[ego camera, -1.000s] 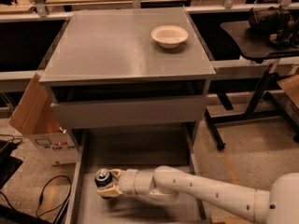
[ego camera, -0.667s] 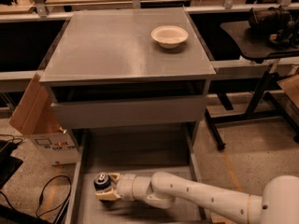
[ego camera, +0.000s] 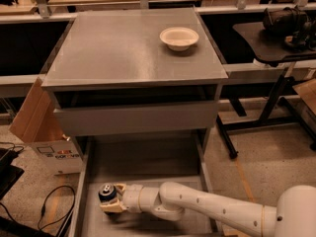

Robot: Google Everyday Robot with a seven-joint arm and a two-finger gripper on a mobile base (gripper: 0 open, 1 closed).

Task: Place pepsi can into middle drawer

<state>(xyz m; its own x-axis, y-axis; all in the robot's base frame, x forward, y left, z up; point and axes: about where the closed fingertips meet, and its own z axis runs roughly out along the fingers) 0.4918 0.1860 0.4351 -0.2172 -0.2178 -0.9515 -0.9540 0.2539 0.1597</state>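
Observation:
The pepsi can [ego camera: 106,192] is a small dark can with a silver top, upright at the front left of the open middle drawer [ego camera: 143,162]. The drawer is pulled far out, with a flat grey floor and thin side walls. My gripper [ego camera: 111,200] is low inside the drawer and its tan fingers are opening around the can. My white arm [ego camera: 207,209] reaches in from the lower right.
A white bowl [ego camera: 178,37] stands on the cabinet top [ego camera: 123,48] at the back right. The upper drawer's grey front panel [ego camera: 136,118] is slightly out. A cardboard box [ego camera: 44,132] and cables lie left of the cabinet. A black stand is on the right.
My gripper with the can has shifted slightly left and toward the drawer's front. The bowl and drawers have not moved.

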